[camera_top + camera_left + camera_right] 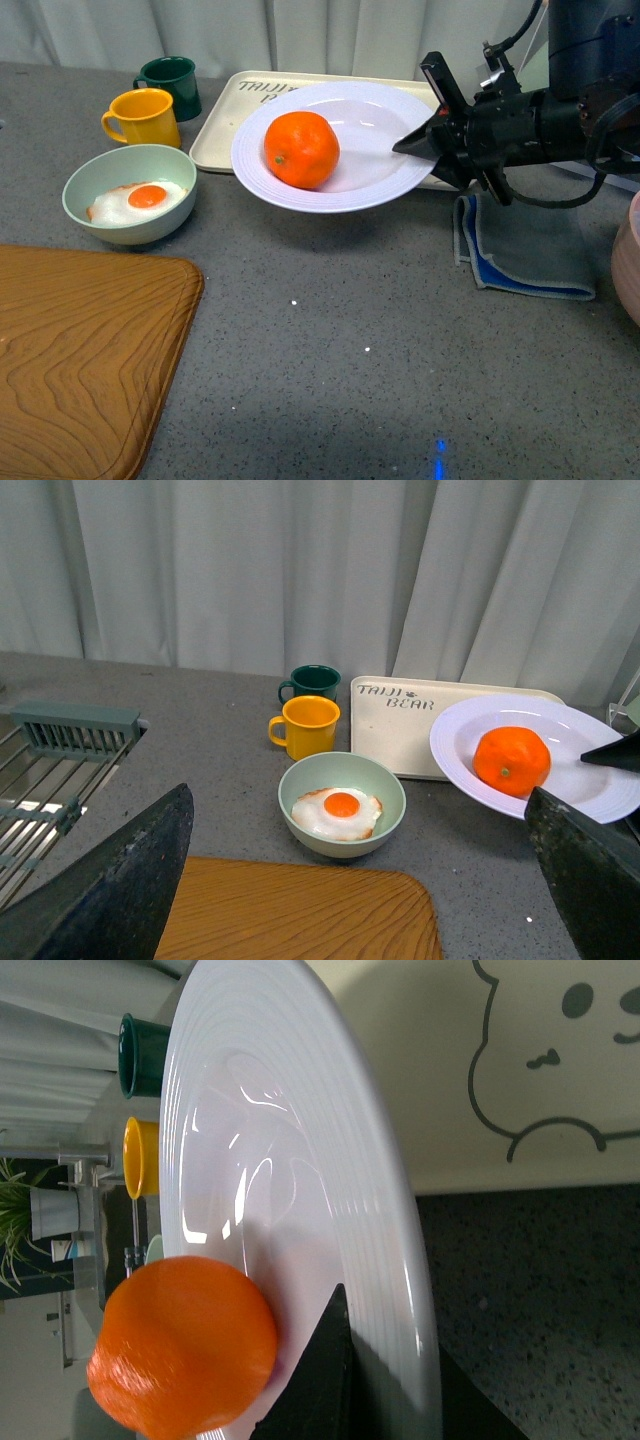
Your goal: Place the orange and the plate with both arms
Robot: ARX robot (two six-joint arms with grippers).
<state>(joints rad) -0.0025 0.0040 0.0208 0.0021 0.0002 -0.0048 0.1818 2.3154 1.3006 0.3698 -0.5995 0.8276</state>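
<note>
My right arm [545,125] is matt black throughout, built of blocky housings. Thin black cables [555,206] loop out behind the hand, and a small pale connector [492,80] sits on top of the wrist. Its finger [322,1380] is a plain black wedge. The left gripper's fingers [120,890] are dark wedges too, scuffed and speckled grey.

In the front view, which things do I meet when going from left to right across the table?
bowl → orange, lying in the plate → right gripper → cloth
</note>
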